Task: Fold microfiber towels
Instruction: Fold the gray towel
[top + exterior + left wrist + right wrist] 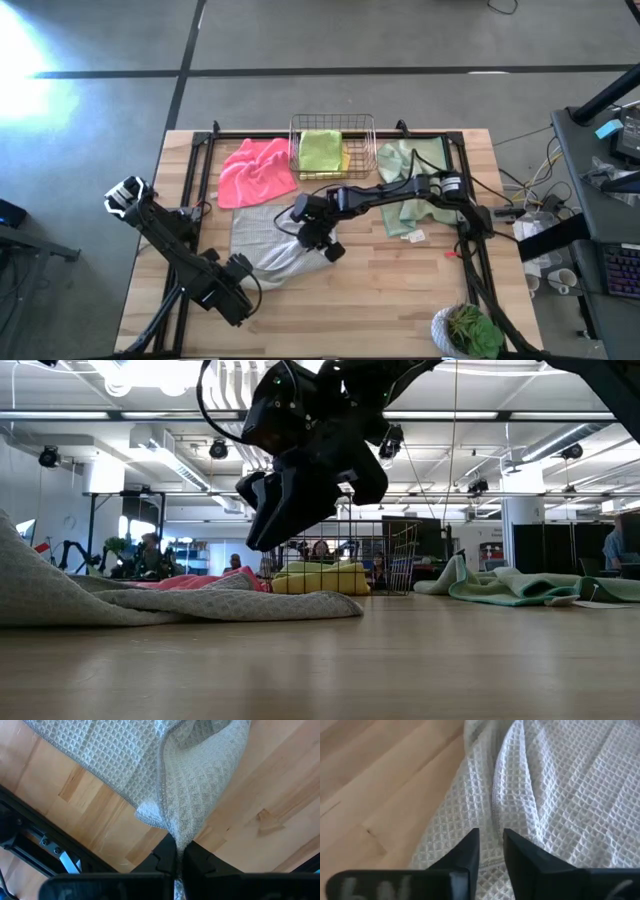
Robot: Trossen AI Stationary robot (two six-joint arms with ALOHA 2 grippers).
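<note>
The light grey towel [262,240] lies rumpled on the table's middle left. Its near part is gathered up into my left gripper [179,862], which is shut on it at the table's near left [248,272]. My right gripper [491,847] hangs over the towel's right part [326,246], slanting down, its fingers a narrow gap apart with nothing between them. In the low view the right gripper [265,510] is well clear of the cloth [180,602]. The pink towel [256,172] and the sage green towel [408,190] lie spread at the far side. A lime green towel [320,150] lies on a yellow one [345,160] in the basket. My left gripper pinches a bunched part of the grey towel's near end [178,840] between its two fingers, coming from above and pointing down. A hemmed edge [161,780] runs into the bunch. The held part is raised off the wood, and the rest slopes down slack onto the table.
The copper wire basket [300,135] stands at the far middle edge. A potted plant [466,330] sits at the near right corner. Black frame rails [205,170] run along the table's left, right and far sides. Bare wood [390,290] lies near and right of the grey towel.
</note>
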